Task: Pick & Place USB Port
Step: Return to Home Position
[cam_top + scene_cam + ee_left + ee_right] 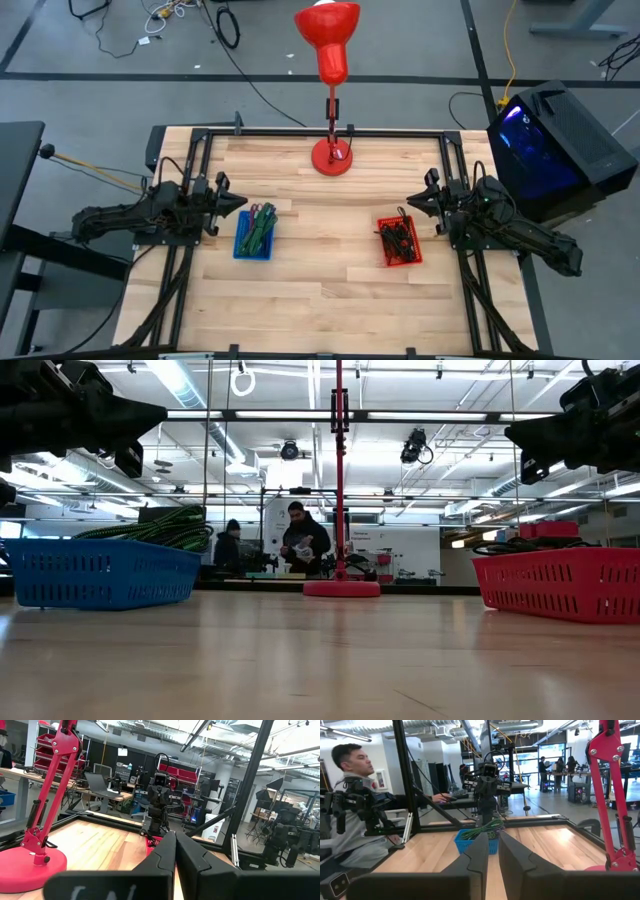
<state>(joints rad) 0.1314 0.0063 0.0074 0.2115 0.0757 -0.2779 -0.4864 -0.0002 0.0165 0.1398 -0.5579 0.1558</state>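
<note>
A blue basket [254, 232] [100, 572] full of green cables stands on the table's left half. A red basket [398, 240] [560, 582] of dark cables stands on the right half. No single USB part can be picked out. My left gripper [240, 203] [175, 836] hovers above the table just left of the blue basket, fingers shut and empty. My right gripper [410, 203] [493, 836] hovers just right of the red basket's far end, its fingers a narrow gap apart and empty. The right wrist view shows the blue basket [476, 840] ahead.
A red desk lamp [332, 155] [341, 588] stands at the middle of the far edge, its head over the floor beyond. A black frame [300, 133] rims the table. Bare wood lies between the baskets and along the near side. People are in the room behind.
</note>
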